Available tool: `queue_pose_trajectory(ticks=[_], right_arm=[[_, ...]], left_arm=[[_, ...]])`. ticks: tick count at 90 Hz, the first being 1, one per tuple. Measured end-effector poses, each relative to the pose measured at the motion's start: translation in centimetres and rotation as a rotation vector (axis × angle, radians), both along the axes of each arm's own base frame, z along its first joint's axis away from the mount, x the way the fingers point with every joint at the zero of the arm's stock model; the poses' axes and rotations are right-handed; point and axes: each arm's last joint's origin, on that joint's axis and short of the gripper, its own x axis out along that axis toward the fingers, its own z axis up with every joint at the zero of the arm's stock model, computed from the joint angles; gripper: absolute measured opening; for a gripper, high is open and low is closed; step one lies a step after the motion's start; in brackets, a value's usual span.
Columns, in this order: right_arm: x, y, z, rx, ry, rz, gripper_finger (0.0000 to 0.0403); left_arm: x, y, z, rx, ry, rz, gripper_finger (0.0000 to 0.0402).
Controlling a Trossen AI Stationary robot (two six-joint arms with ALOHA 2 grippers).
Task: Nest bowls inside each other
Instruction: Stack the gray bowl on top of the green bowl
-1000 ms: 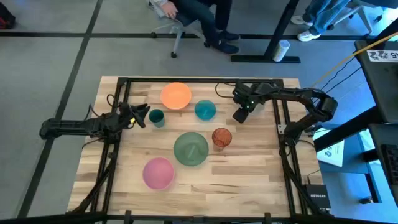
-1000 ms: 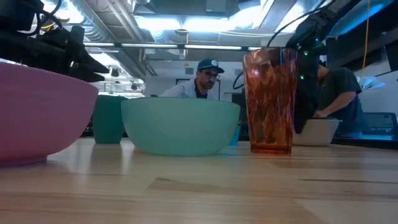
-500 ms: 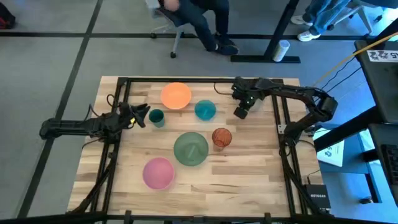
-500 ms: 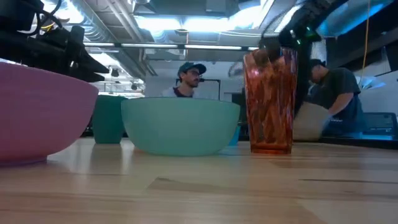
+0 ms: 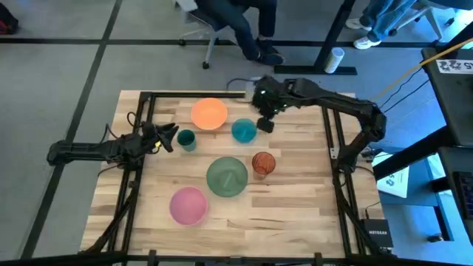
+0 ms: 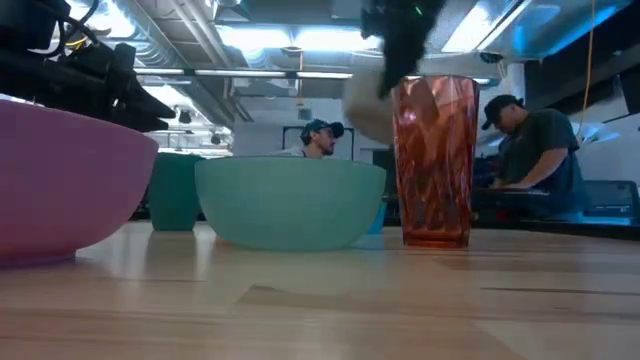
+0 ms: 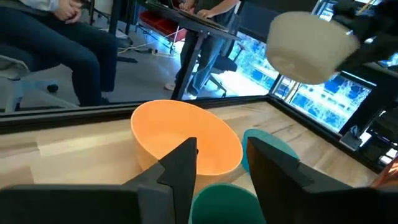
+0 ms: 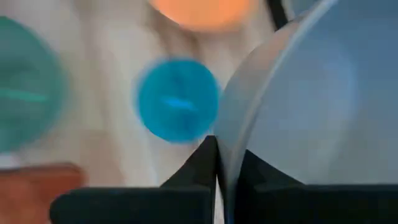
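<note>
My right gripper [image 5: 264,118] hangs above the table near its far edge, shut on the grey bowl [image 7: 310,46], just to the right of the blue bowl [image 5: 244,131]. The orange bowl [image 5: 209,113], green bowl [image 5: 226,176], pink bowl [image 5: 188,205] and reddish-brown cup [image 5: 263,162] rest on their bases on the table. My left gripper [image 5: 169,136] waits open at the left, close beside the dark-teal cup [image 5: 185,139], whose rim [image 7: 224,200] shows just beyond its fingertips. My right gripper pinches the grey bowl's rim [image 8: 231,134], one finger inside the bowl and one outside. The bowl is lifted clear of the table and hangs tilted, as the left wrist view shows.
A black frame [image 5: 222,94] runs around the wooden table. People sit and stand beyond the far edge. Bare wood lies along the near edge and at the table's right side.
My right gripper has risen and swung toward the table's left along the far edge, carrying the grey bowl. The bowl has come up off the table at the far right and now hangs high beside the blue bowl.
</note>
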Motion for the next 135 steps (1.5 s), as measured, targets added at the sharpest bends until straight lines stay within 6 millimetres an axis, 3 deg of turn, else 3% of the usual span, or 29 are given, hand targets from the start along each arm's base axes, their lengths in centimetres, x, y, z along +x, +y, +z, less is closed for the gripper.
queue_pose_trajectory(ticks=[11,27,55,99,135], right_arm=[[3.4,3.5,-0.6,0.022,0.018,0.138,0.0],[6.7,8.0,-3.0,0.041,0.11,0.245,0.0],[9.0,14.0,-6.5,0.063,0.171,0.333,0.0],[9.7,16.2,-6.5,0.211,0.094,0.3,0.0],[10.7,17.8,-8.9,0.225,0.112,0.146,0.0]], left_arm=[[0.0,0.0,0.0,-0.003,-0.003,0.0,0.0123],[0.0,0.0,0.0,-0.017,-0.017,0.002,0.0123],[0.1,0.0,-0.1,-0.052,-0.042,0.005,0.0123],[0.2,-0.1,-0.2,-0.067,-0.043,-0.013,0.0123],[0.3,-0.2,-0.2,-0.051,-0.016,-0.092,0.0123]])
